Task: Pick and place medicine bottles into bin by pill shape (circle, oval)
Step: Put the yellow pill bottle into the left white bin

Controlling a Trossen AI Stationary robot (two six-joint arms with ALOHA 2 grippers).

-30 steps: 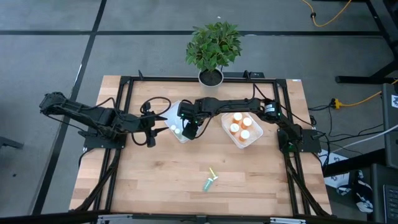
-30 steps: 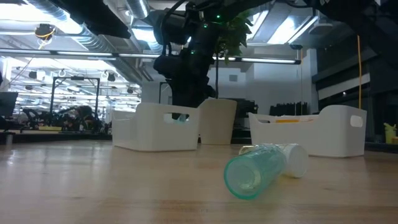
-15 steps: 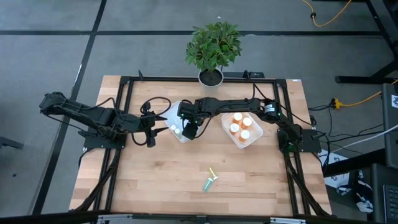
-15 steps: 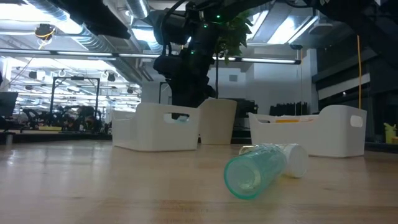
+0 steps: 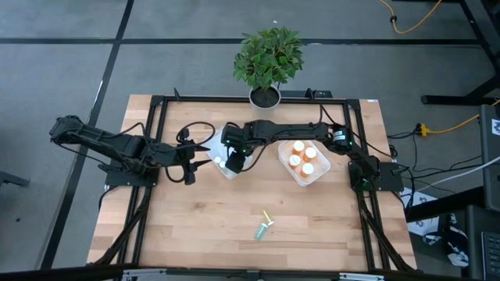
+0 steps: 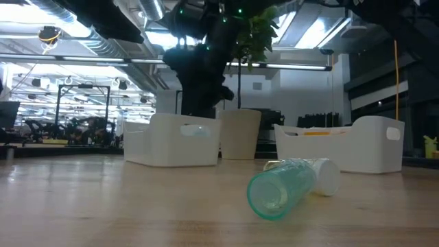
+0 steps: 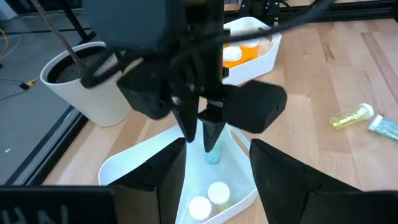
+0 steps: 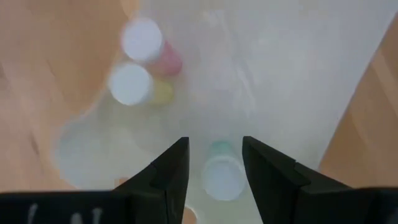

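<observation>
The left gripper (image 5: pixel 190 162) waits with its fingers parted and empty just left of the left white bin (image 5: pixel 219 166), which holds two white-capped bottles (image 7: pixel 209 199) and a teal bottle (image 7: pixel 212 154). Above that bin hangs the right gripper (image 7: pixel 202 138), fingers slightly apart and gripping nothing, the teal bottle standing just below its tips. Further right, the second bin (image 5: pixel 322 169) holds orange bottles (image 5: pixel 299 157), while a teal bottle (image 5: pixel 261 230) and a yellow-green one (image 5: pixel 266 216) lie on the wooden table (image 5: pixel 195 226).
</observation>
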